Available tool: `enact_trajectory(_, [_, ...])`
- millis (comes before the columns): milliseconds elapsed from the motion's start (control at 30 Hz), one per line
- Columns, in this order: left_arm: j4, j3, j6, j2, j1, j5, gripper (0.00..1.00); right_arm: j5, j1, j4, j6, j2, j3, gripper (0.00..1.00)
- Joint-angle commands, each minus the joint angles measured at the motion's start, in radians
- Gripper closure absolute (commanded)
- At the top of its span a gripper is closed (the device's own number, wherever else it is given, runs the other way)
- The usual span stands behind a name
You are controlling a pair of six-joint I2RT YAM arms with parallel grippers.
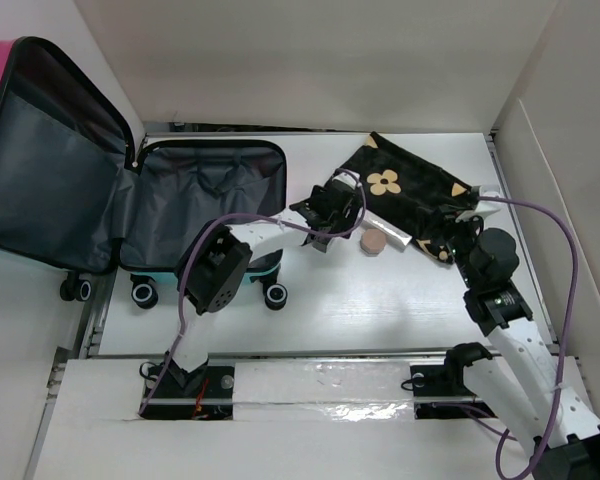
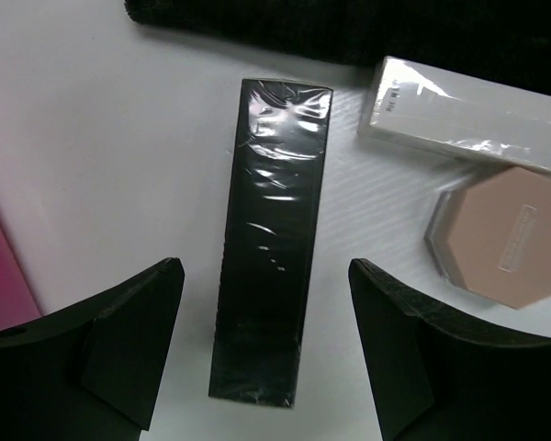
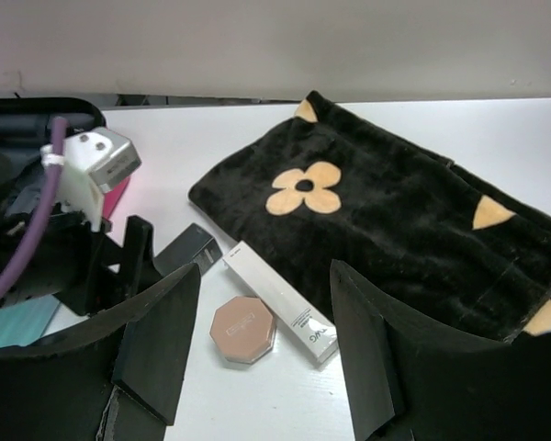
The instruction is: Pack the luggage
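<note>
The luggage (image 1: 208, 195) lies open at the left, its dark grey lining showing with nothing in it and its lid (image 1: 50, 170) leaning back. My left gripper (image 1: 332, 222) is open and low over the table, its jaws either side of a long black box (image 2: 271, 239) without touching it. A white box (image 2: 468, 119) and a tan octagonal compact (image 2: 505, 239) lie just right of it. My right gripper (image 3: 264, 271) is open and empty, hovering over the near edge of the black flower pouch (image 3: 386, 211), facing the white box (image 3: 280, 299) and compact (image 3: 243, 329).
The black pouch with tan flowers (image 1: 410, 190) lies at the back right. The luggage's wheels (image 1: 143, 292) stand at its near edge. White walls close in the table at the back and both sides. The left arm's elbow (image 1: 215, 270) rises beside the luggage.
</note>
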State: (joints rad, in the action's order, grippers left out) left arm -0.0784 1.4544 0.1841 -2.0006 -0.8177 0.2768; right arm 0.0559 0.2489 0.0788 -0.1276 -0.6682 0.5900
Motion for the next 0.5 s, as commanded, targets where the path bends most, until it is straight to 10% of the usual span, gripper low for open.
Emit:
enact_trajectory(0, [-0.009,0.024,-0.029,-0.052,0.018,-0.059,0.30,-0.004,-0.005,0.045,0.005,0.024,0.011,0.35])
enact_trajectory(167, [-0.005,0.020,-0.026,-0.093,0.018,-0.041,0.54,0.018,-0.005,0.062,-0.001,0.038,-0.002,0.36])
enact_trajectory(300, [0.019,0.018,-0.025,-0.038,0.018,-0.024,0.98,0.010,-0.005,0.038,0.013,0.027,0.011,0.35])
enact_trajectory(467, [0.190,-0.146,0.001,0.283,-0.024,0.045,1.00,-0.022,-0.005,0.052,0.012,0.013,0.010,0.35])
